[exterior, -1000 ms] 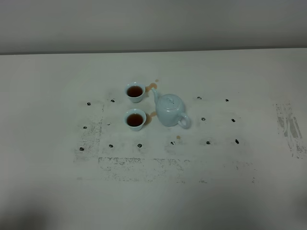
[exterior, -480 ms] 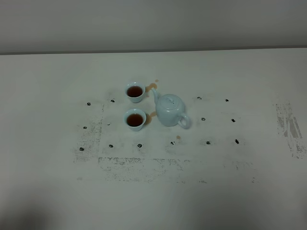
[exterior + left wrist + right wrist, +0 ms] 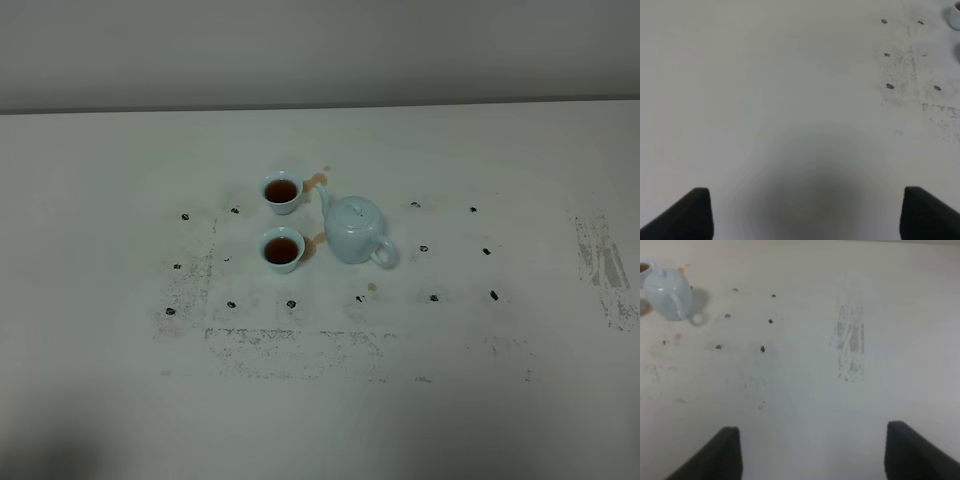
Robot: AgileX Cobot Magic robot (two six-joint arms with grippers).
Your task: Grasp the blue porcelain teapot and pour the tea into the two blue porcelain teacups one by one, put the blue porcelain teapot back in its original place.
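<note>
A: Round pale-blue glazed teapot with knobbed lid (image 3: 356,229) stands upright mid-bench, spout toward the two small pale-blue handleless cups (image 3: 282,191) (image 3: 282,249), loop handle away from them. Near cup just beside it, far cup a bit further.

B: Anything changed over the last second?

A: Only the right hand, now a bit higher. Pot and cups sit exactly where they were. Both cups hold dark tea, orange-brown drips (image 3: 316,181) by the spout. I'd judge pouring done and pot returned, task basically over.

B: Hands?

A: Neither shows in the high view. Right hand (image 3: 811,452) has its dark fingers spread wide, empty, well back from the pot. Left hand (image 3: 805,212) also spread wide, nothing between.

B: View differences?

A: Right wrist shows the pot at its frame edge plus a scuffed patch (image 3: 850,342) on the white bench (image 3: 480,400). Left wrist catches only a cup rim sliver in one corner, no pot.
</note>
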